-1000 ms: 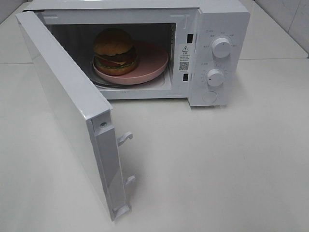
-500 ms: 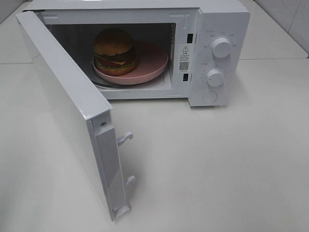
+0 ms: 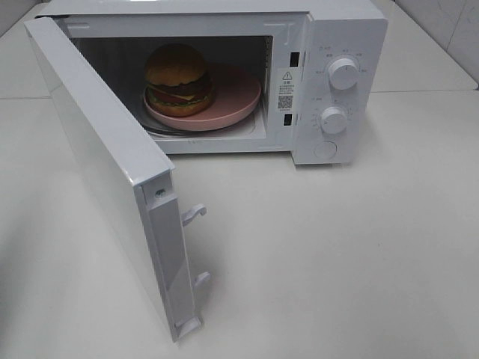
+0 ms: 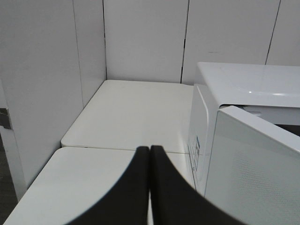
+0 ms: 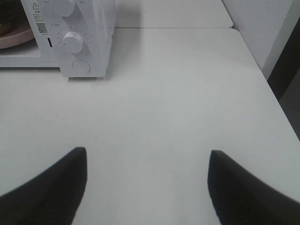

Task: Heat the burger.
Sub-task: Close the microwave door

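Exterior high is showing the burger (image 3: 177,78) sitting at the left edge of the pink plate (image 3: 241,96) inside the microwave (image 3: 352,30), door (image 3: 97,149) hanging open. I'm reading left gripper (image 4: 149,154) as clenched empty, likely for door-pushing, and right gripper (image 5: 146,153) as released.

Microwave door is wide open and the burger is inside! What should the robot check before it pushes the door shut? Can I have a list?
1. The burger sits on the pink plate inside the microwave: ok.
2. The plate lies wholly inside the opening, with nothing in the door's path: ok.
3. The door is shut for heating: not ok, it stands wide open.
4. The left gripper is shut and empty, ready to push: ok.
5. The right gripper is open, empty, above bare table, away from the door: ok.
6. The knobs are set for heating: cannot tell, the markings are too small.
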`<control>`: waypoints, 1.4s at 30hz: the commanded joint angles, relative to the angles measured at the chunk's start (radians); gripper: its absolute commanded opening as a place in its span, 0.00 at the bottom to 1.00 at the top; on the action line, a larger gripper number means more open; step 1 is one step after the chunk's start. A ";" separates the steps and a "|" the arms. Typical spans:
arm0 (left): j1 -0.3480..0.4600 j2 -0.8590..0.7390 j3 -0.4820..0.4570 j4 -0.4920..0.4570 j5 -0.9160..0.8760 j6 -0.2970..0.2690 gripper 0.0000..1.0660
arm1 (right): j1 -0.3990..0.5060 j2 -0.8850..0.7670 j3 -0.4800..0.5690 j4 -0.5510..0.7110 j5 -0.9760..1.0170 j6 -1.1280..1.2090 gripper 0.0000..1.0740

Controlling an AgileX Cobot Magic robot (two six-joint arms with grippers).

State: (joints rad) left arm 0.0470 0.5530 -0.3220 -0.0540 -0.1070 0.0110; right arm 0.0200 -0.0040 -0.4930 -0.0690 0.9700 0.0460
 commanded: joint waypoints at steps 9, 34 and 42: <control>-0.008 0.410 0.066 -0.001 -0.505 -0.035 0.00 | -0.007 -0.030 0.003 0.004 -0.010 0.003 0.60; -0.008 0.992 -0.051 0.515 -0.944 -0.252 0.00 | -0.007 -0.030 0.003 0.004 -0.010 0.003 0.60; -0.008 1.100 -0.151 0.665 -0.957 -0.373 0.00 | -0.007 -0.030 0.003 0.004 -0.010 0.003 0.60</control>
State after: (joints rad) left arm 0.0470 1.6510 -0.4640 0.5990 -1.0400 -0.3360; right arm 0.0200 -0.0040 -0.4930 -0.0690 0.9700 0.0460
